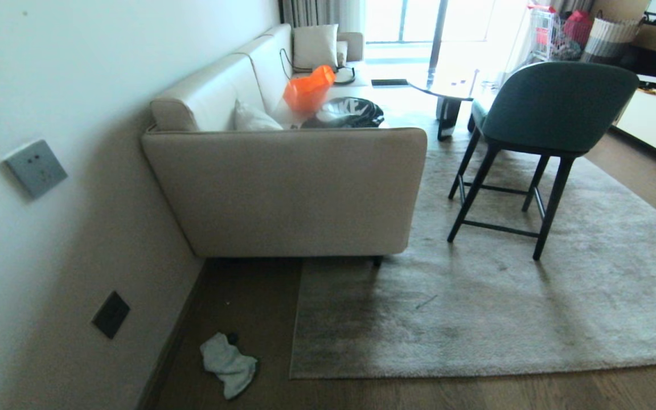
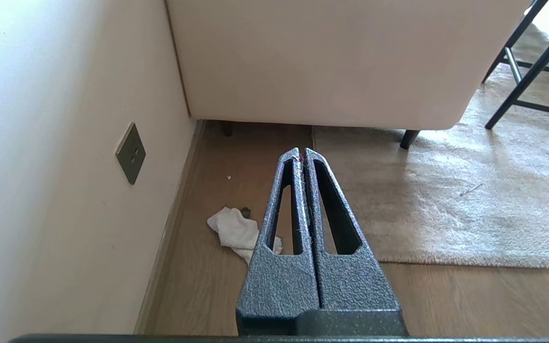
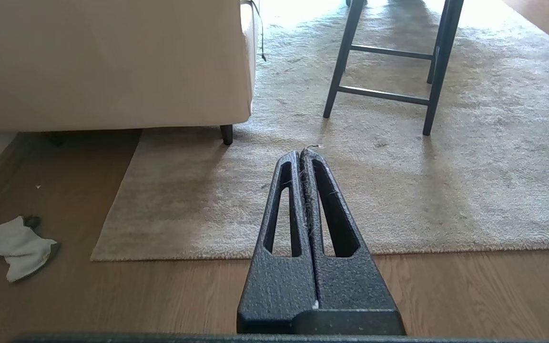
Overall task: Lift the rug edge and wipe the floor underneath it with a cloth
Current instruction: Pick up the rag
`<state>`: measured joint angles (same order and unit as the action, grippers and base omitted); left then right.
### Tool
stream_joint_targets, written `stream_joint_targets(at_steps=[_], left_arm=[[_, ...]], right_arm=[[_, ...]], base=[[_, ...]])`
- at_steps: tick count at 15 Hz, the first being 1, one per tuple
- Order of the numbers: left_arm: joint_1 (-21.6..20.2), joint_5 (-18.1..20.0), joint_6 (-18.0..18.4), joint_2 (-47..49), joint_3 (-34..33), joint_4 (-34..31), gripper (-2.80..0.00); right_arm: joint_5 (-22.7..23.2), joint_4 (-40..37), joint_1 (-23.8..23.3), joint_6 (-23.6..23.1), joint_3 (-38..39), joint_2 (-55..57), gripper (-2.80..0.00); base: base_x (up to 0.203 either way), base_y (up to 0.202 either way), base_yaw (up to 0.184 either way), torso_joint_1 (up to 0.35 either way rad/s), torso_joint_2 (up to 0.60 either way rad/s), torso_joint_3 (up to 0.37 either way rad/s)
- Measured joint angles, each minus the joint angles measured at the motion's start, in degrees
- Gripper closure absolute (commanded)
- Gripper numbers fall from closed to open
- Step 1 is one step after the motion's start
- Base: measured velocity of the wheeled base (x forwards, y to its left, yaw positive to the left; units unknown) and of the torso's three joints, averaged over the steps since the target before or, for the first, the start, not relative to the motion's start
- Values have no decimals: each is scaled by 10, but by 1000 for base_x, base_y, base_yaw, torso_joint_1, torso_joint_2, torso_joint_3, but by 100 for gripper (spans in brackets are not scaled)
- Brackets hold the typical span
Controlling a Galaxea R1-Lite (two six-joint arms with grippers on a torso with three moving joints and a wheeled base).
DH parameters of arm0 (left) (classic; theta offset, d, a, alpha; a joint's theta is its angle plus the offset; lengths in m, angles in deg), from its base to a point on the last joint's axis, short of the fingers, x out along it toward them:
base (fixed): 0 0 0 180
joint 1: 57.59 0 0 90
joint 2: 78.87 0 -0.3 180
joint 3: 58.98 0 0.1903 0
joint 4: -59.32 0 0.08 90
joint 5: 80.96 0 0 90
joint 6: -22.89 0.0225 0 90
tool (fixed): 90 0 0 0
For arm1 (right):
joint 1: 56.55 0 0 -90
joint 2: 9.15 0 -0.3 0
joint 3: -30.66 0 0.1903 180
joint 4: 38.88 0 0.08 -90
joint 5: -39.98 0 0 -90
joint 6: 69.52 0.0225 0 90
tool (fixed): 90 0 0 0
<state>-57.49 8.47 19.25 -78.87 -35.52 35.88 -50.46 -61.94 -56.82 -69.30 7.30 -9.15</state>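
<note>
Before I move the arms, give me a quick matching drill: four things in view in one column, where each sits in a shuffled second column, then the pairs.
Things:
1. pale crumpled cloth
2. dark teal upholstered chair
3. orange plastic bag
4. grey-beige plush rug corner

Places:
A. on the beige sofa seat
B. flat on the brown wood floor, unlifted
C. on bare floor by the wall's baseboard
D. standing on the rug

Pairs: 1-C, 2-D, 3-A, 4-B

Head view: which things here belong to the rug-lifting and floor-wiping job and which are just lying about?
Job: light grey-beige plush rug edge; brown wood-grain plank floor; small pale crumpled cloth.
Lying about: beige upholstered sofa; dark green chair; orange plastic bag; white cushion.
</note>
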Motion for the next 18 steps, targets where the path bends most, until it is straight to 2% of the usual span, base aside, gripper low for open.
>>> stream_joint_targets(at_steps=[5,18], left_arm=[[0,0,0,0,0,0,0],[0,1,1,0,0,0,0]], right_arm=[[0,0,0,0,0,0,0],[0,0,0,0,0,0,0]], base=[[0,0,0,0,1,-37],[0,0,0,2,2,-191]])
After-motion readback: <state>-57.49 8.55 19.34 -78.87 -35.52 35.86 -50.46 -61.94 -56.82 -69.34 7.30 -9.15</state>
